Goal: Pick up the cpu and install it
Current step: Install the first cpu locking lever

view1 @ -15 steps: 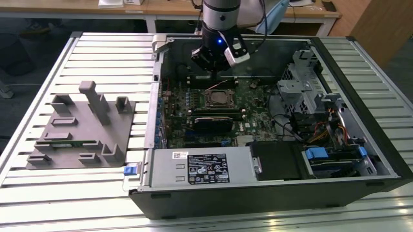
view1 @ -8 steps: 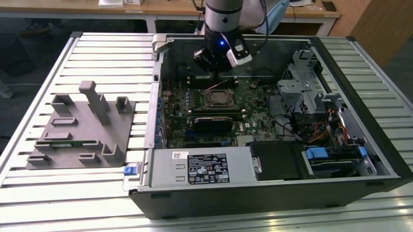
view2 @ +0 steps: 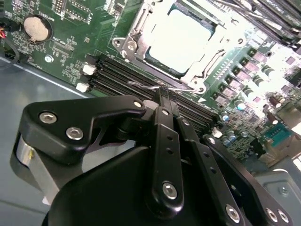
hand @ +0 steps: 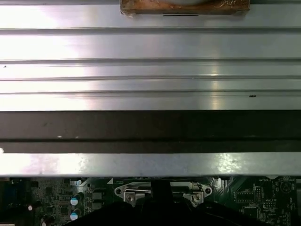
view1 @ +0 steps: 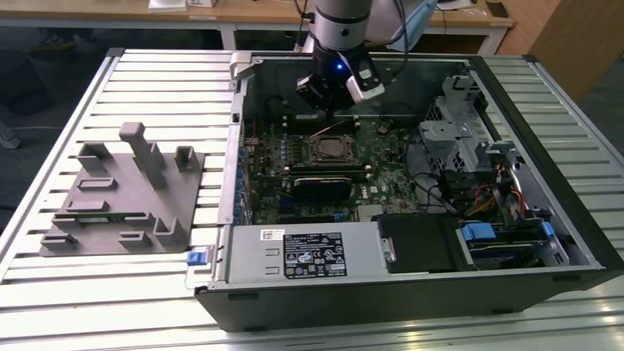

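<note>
Hovering over the open case [view1: 546, 241], my tool [view2: 162, 92] sits just above the edge of the socket [view1: 335, 148] on the board [view1: 390, 186]. In the second wrist view its fingers [view2: 164, 122] are pressed together into one thin blade, clenched on nothing that I can see; the tip is at the thin wire lever [view2: 153, 87] that runs along the socket's near side. I judge the fingers are closed like this so the narrow tip can work that lever instead of gripping a part.

The cpu [view2: 181, 35] lies flat in the socket, its pale metal top glaring under the light, with the metal load frame [view2: 136, 33] around it. From how it lies, the chip is already seated and the work now concerns the latch. I cannot tell whether the lever is hooked down or free.

Memory slots [view2: 117, 75] run between the tool and the socket, so the approach is kept close and steep to clear them.

In the first wrist view the socket's screw lugs [hand: 127, 193] show beyond the case wall [hand: 150, 127] and the ribbed tabletop [hand: 150, 52].

In the exterior view the grey holder [view1: 122, 205] stands on the tabletop toward that view's left, well apart from the case; I see no chip on it.
</note>
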Controlling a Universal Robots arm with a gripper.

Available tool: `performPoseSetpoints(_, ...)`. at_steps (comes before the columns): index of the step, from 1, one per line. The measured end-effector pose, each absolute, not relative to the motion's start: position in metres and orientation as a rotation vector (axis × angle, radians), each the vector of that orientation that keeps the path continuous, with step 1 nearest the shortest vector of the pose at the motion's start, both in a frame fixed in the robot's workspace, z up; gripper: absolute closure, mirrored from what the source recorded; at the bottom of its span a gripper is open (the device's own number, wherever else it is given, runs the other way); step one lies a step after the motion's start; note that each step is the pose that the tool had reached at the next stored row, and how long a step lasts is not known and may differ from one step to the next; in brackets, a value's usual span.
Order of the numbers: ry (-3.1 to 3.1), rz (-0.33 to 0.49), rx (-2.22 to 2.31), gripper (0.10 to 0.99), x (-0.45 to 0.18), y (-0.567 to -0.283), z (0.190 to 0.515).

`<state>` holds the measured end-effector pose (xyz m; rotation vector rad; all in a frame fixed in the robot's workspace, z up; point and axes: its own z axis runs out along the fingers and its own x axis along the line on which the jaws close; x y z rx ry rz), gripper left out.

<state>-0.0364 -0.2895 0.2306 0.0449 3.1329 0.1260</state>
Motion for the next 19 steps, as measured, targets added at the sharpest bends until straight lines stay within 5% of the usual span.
performPoseSetpoints(19, 3.133, 0.126, 0.045, 0.980, -0.024, -0.289, 0.219)
